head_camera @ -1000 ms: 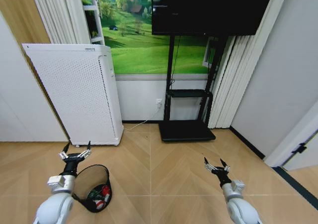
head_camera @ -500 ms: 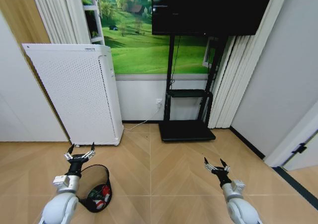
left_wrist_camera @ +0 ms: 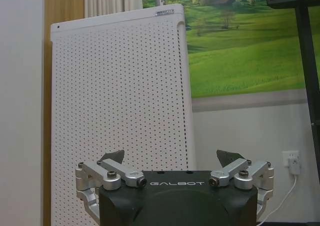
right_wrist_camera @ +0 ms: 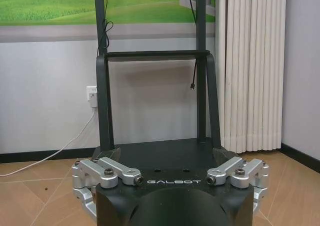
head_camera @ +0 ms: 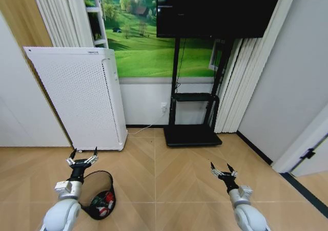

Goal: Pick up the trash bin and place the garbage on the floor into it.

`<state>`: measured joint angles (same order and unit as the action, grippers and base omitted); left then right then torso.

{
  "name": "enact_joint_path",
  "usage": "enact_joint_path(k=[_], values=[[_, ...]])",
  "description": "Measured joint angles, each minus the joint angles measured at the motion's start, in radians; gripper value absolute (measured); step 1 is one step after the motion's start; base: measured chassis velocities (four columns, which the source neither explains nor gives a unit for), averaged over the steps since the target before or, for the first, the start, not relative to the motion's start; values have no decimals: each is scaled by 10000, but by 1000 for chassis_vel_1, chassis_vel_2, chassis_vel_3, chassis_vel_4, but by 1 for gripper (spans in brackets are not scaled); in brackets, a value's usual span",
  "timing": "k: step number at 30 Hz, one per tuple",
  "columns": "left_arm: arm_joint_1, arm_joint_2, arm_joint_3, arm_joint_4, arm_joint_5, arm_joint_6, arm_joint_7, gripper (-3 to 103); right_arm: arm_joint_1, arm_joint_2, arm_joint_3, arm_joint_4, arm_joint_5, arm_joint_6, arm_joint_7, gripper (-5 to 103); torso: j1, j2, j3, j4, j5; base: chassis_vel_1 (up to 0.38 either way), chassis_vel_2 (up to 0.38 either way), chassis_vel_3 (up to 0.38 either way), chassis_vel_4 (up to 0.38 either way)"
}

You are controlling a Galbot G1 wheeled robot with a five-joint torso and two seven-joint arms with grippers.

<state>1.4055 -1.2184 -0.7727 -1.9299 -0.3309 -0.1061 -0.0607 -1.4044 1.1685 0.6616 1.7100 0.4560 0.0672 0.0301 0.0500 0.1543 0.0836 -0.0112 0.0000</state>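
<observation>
Left gripper (head_camera: 83,156) partly hides trash bin (head_camera: 100,196); garbage (head_camera: 104,201) indistinct.

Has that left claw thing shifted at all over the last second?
Yes. The left gripper has moved toward the robot's right and slightly lower, across the front of the white appliance and nearer the trash bin rim. Its fingers are open.

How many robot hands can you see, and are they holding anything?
2. The left gripper hovers open beside the trash bin, holding nothing. The right gripper hovers open over bare floor, also holding nothing.
</observation>
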Motion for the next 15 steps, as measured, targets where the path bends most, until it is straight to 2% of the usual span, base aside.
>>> enact_joint_path(k=[15], values=[[6,-1,-3,0,1,2,-9,100,0,0,0,0,0,0,0,100,151,648,499,0,0,0,0,0,0]])
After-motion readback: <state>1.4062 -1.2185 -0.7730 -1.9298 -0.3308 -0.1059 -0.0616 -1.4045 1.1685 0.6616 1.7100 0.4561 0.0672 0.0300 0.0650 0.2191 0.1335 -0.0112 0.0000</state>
